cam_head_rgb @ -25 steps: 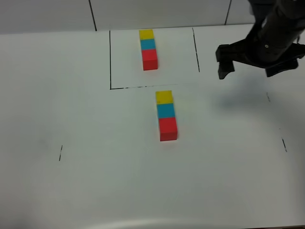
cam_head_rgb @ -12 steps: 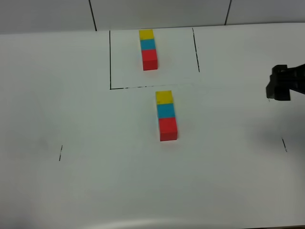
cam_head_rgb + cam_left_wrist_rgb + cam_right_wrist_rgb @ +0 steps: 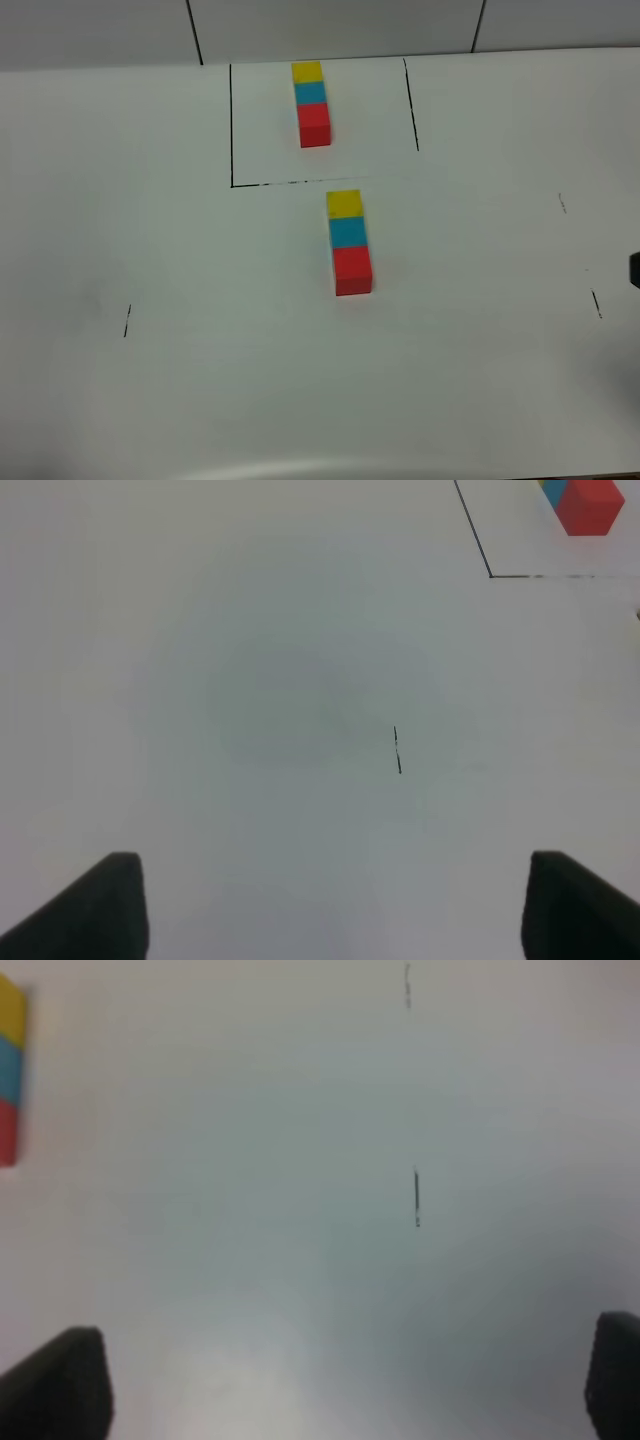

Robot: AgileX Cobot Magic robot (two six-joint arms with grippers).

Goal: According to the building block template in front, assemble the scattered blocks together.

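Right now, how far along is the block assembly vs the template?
Done: the scattered blocks sit in one touching row, yellow, cyan-blue, red, the same order as the building block template inside its drawn outline, and roughly parallel to it. In hand: nothing; the left gripper and right gripper are both open and empty over bare table. Left: no assembly step appears to remain.

The right gripper [image 3: 345, 1385] has pulled back from beside the template to the table's edge.
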